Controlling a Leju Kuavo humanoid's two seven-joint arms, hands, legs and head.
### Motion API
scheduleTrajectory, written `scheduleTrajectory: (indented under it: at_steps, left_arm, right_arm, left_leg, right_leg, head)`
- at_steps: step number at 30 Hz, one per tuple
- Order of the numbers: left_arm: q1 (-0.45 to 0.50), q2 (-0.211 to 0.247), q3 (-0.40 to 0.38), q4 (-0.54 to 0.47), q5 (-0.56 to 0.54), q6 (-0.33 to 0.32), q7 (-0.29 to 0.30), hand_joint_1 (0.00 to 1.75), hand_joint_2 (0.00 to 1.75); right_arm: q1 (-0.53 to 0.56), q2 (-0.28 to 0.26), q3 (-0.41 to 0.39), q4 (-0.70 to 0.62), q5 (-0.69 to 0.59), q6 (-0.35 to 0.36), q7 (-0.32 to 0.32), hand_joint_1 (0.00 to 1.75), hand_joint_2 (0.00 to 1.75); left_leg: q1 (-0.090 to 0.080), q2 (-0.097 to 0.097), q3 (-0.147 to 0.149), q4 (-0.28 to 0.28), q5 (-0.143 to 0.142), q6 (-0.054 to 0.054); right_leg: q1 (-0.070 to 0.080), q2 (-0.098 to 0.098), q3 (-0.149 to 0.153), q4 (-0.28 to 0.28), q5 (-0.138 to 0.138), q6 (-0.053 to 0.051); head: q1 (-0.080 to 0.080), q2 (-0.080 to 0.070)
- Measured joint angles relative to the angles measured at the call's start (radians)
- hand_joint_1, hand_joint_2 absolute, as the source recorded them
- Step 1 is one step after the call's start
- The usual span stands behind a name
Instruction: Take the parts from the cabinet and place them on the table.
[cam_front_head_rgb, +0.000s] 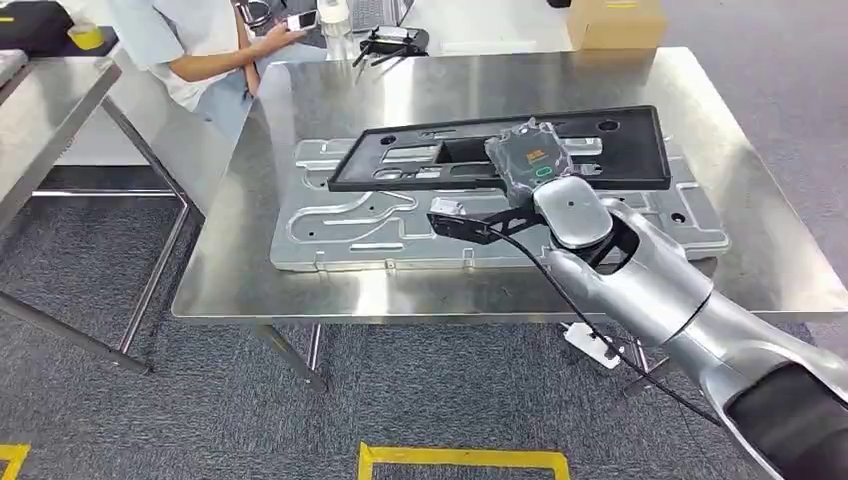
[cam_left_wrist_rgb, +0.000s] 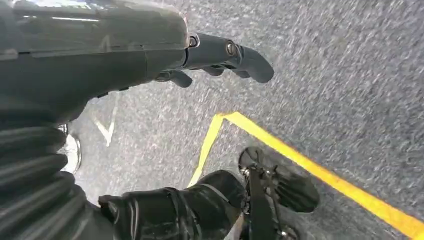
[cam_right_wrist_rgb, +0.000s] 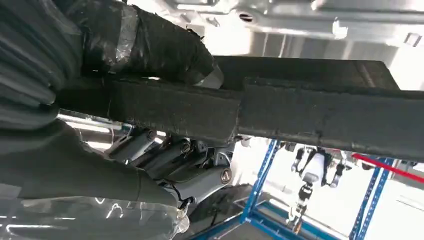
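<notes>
A long black panel part (cam_front_head_rgb: 420, 160) is held up above a large silver stamped metal plate (cam_front_head_rgb: 330, 225) on the steel table (cam_front_head_rgb: 700, 110). My right hand (cam_front_head_rgb: 530, 160) reaches over the table and grips the black panel near its right half. In the right wrist view the taped thumb (cam_right_wrist_rgb: 150, 45) presses one face of the black panel (cam_right_wrist_rgb: 325, 110) while the lighter grey fingers (cam_right_wrist_rgb: 170, 155) curl under its other face. My left hand (cam_left_wrist_rgb: 215, 55) hangs beside my body above the grey carpet, its fingers loosely extended and holding nothing.
A person (cam_front_head_rgb: 200, 40) sits at the table's far left corner holding a phone. A cardboard box (cam_front_head_rgb: 615, 20) stands beyond the far edge. A second steel table (cam_front_head_rgb: 50, 110) is at the left. Yellow tape (cam_front_head_rgb: 460, 460) marks the carpet in front of me.
</notes>
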Motion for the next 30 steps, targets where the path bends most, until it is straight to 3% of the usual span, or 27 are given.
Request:
scheduleTrajectory:
  at_steps: [1,3,4,7,8,9,10,11,13,14,15,16,18,19,23,24,25,26,28,29,30]
  left_arm:
    - [0.000,0.000,0.000,0.000,0.000,0.000,0.000,0.00,1.75]
    - [0.000,0.002,0.000,0.000,0.000,0.000,0.000,0.00,1.75]
    - [0.000,0.003,0.000,0.000,0.000,0.000,0.000,0.00,1.75]
    - [-0.002,0.003,0.000,0.000,0.000,0.000,0.000,0.00,1.75]
    - [-0.003,0.003,0.000,0.000,0.000,0.000,0.000,0.00,1.75]
    - [0.000,0.002,0.000,0.000,0.000,0.000,0.000,0.00,1.75]
    - [0.000,0.002,0.000,0.000,0.000,0.000,0.000,0.00,1.75]
    - [-0.001,0.003,0.000,0.000,0.000,0.000,0.000,0.00,1.75]
    - [-0.002,0.002,0.000,0.000,0.000,0.000,0.000,0.00,1.75]
    - [-0.003,0.002,0.000,0.000,0.000,0.000,0.000,0.00,1.75]
    - [-0.002,0.002,0.000,0.000,0.000,0.000,0.000,0.00,1.75]
    - [-0.001,0.002,0.000,0.000,0.000,0.000,0.000,0.00,1.75]
    - [0.000,0.000,0.000,0.000,0.000,0.000,0.000,0.00,1.75]
    - [0.000,0.001,0.000,0.000,0.000,0.000,0.000,0.00,1.75]
    - [0.000,0.001,0.000,0.000,0.000,0.000,0.001,0.00,1.75]
    - [-0.001,0.003,0.000,0.000,0.000,0.000,0.002,0.00,1.75]
    - [0.000,0.000,0.000,0.000,0.001,-0.001,0.002,0.00,1.75]
    - [-0.002,0.000,0.000,0.000,0.001,-0.001,0.002,0.00,1.75]
    - [-0.002,0.001,0.000,0.000,0.001,0.000,0.002,0.00,1.75]
    - [-0.001,0.001,0.000,0.000,0.001,0.000,0.002,0.00,1.75]
    - [0.000,0.000,0.000,0.000,0.001,-0.001,0.002,0.00,1.75]
  right_arm:
    - [0.000,0.000,0.000,0.000,0.000,0.000,0.000,1.75,1.75]
    - [-0.002,0.000,0.000,0.000,0.000,0.000,0.000,1.75,1.75]
    - [-0.003,0.000,0.000,0.000,0.000,0.000,0.000,1.75,1.75]
    - [-0.001,0.000,0.000,0.000,0.000,0.000,-0.003,1.75,1.75]
    - [-0.002,0.000,0.000,-0.001,0.000,0.000,-0.003,1.75,1.75]
    - [-0.002,0.000,0.000,0.000,0.000,0.000,-0.003,1.75,1.75]
    - [-0.005,0.000,0.000,0.000,0.000,0.000,-0.003,1.75,1.75]
    - [-0.007,0.000,0.000,0.000,0.000,-0.001,-0.003,1.75,1.75]
    - [-0.002,0.000,0.000,0.000,0.000,0.000,-0.003,1.75,1.75]
    - [0.003,0.000,0.000,0.000,0.000,0.000,-0.004,1.75,1.75]
    - [0.005,0.000,0.000,0.001,0.000,0.000,-0.003,1.75,1.75]
    - [0.005,-0.001,0.000,0.002,0.000,0.000,-0.003,1.75,1.75]
    - [0.003,0.000,0.000,0.002,0.000,-0.001,-0.003,1.75,1.75]
    - [0.003,0.000,0.000,0.002,0.000,-0.001,-0.003,1.75,1.75]
    - [0.003,0.000,0.000,0.000,0.000,-0.001,-0.003,1.75,1.75]
    - [0.002,0.000,0.000,0.000,0.000,-0.001,-0.003,1.75,1.75]
    - [0.001,0.000,0.000,0.000,0.000,-0.001,-0.003,1.75,1.75]
    - [0.001,0.000,0.000,0.000,0.000,-0.001,-0.003,1.75,1.75]
    - [0.005,0.000,0.000,0.000,0.000,-0.001,-0.005,1.75,1.75]
    - [0.009,0.001,0.000,0.000,0.000,-0.001,-0.006,1.75,1.75]
    - [0.012,0.001,0.000,0.000,0.000,-0.001,-0.006,1.75,1.75]
  left_leg:
    - [0.000,0.000,0.028,-0.071,0.048,0.004]
    - [-0.002,0.000,0.114,-0.260,0.141,0.015]
    - [-0.008,-0.001,0.128,-0.275,0.120,0.018]
    - [-0.015,-0.001,0.135,-0.292,0.119,0.028]
    - [-0.013,-0.001,0.142,-0.305,0.122,0.035]
    - [-0.001,0.002,0.156,-0.320,0.129,0.041]
    - [-0.003,0.002,0.161,-0.326,0.128,0.047]
    - [-0.004,0.002,0.162,-0.325,0.128,0.052]
    - [-0.008,0.003,0.162,-0.323,0.123,0.059]
    - [-0.008,0.002,0.163,-0.321,0.120,0.061]
    - [-0.008,0.000,0.164,-0.317,0.117,0.060]
    - [-0.007,-0.002,0.165,-0.313,0.112,0.058]
    - [-0.006,-0.005,0.170,-0.296,0.096,0.050]
    - [-0.009,-0.005,0.165,-0.289,0.088,0.044]
    - [-0.012,-0.005,0.163,-0.288,0.086,0.026]
    - [-0.011,-0.004,0.158,-0.285,0.076,0.021]
    - [-0.009,-0.002,0.154,-0.258,0.060,0.013]
    - [-0.007,-0.001,0.127,-0.200,0.031,0.006]
    - [-0.001,0.000,0.044,-0.040,-0.028,-0.004]
    - [0.001,0.000,0.010,0.012,-0.037,-0.007]
    - [0.003,0.000,-0.005,0.014,-0.016,-0.009]
  right_leg:
    - [0.000,0.000,0.006,0.000,-0.003,0.002]
    - [0.000,0.000,0.021,-0.002,-0.011,0.006]
    - [0.004,0.000,0.022,-0.006,-0.012,0.010]
    - [0.003,0.000,0.024,-0.018,-0.008,0.024]
    - [0.005,0.001,0.030,-0.023,-0.008,0.032]
    - [0.004,-0.004,0.027,-0.014,-0.016,0.036]
    - [0.010,-0.004,0.012,0.020,-0.036,0.036]
    - [0.009,-0.002,-0.021,0.085,-0.069,0.036]
    - [0.009,-0.002,-0.111,0.249,-0.129,0.039]
    - [0.009,-0.002,-0.137,0.287,-0.130,0.040]
    - [0.008,-0.003,-0.138,0.274,-0.106,0.041]
    - [0.007,-0.003,-0.119,0.220,-0.064,0.040]
    - [0.005,-0.005,-0.039,0.041,0.034,0.035]
    - [0.007,-0.006,-0.022,0.013,0.015,0.032]
    - [0.014,-0.001,-0.020,0.000,0.015,0.016]
    - [0.003,-0.002,-0.011,-0.009,0.019,0.009]
    - [0.002,-0.002,-0.004,-0.015,0.017,0.004]
    - [0.002,-0.002,0.000,-0.016,0.016,0.002]
    - [0.003,-0.002,0.005,-0.016,0.011,-0.003]
    - [0.003,-0.002,0.006,-0.016,0.009,-0.003]
    - [0.003,-0.001,0.009,-0.016,0.007,-0.003]
  head:
    - [0.000,0.000]
    - [0.000,0.000]
    - [0.001,0.000]
    - [0.000,0.000]
    - [0.000,0.000]
    - [0.003,0.000]
    - [0.007,0.000]
    - [0.010,0.000]
    - [0.010,0.000]
    - [0.010,0.000]
    - [0.010,0.000]
    - [0.011,0.000]
    - [0.011,0.000]
    - [0.009,0.000]
    - [0.008,0.000]
    - [0.008,0.000]
    - [0.004,0.000]
    - [-0.002,0.000]
    - [-0.002,0.000]
    - [-0.001,0.000]
    - [-0.002,0.000]
